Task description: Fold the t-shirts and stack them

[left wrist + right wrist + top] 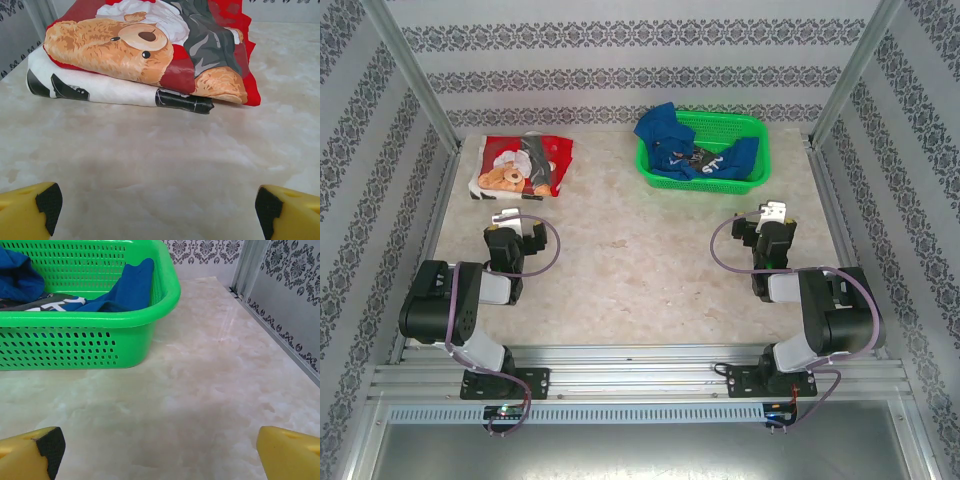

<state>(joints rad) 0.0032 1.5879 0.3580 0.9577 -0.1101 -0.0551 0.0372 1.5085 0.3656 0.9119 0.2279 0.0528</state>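
Observation:
A folded red t-shirt point(523, 164) point(150, 50) with a teddy-bear print lies at the back left of the table, on top of a white folded cloth point(110, 90). A royal-blue t-shirt point(685, 150) point(127, 287) is crumpled inside the green basket point(752, 150) point(100, 342) at the back right. My left gripper point(517, 222) point(159, 210) stands open just in front of the red shirt, nothing between its yellow fingers point(30, 210). In front of the basket's right end my right gripper point(772, 215) point(160, 452) is open over bare table.
Metal frame rails point(415, 80) and patterned walls enclose the marble-look table point(640, 270). Bare tabletop lies between the two arms and in front of the basket. A rail point(280, 335) runs along the right edge.

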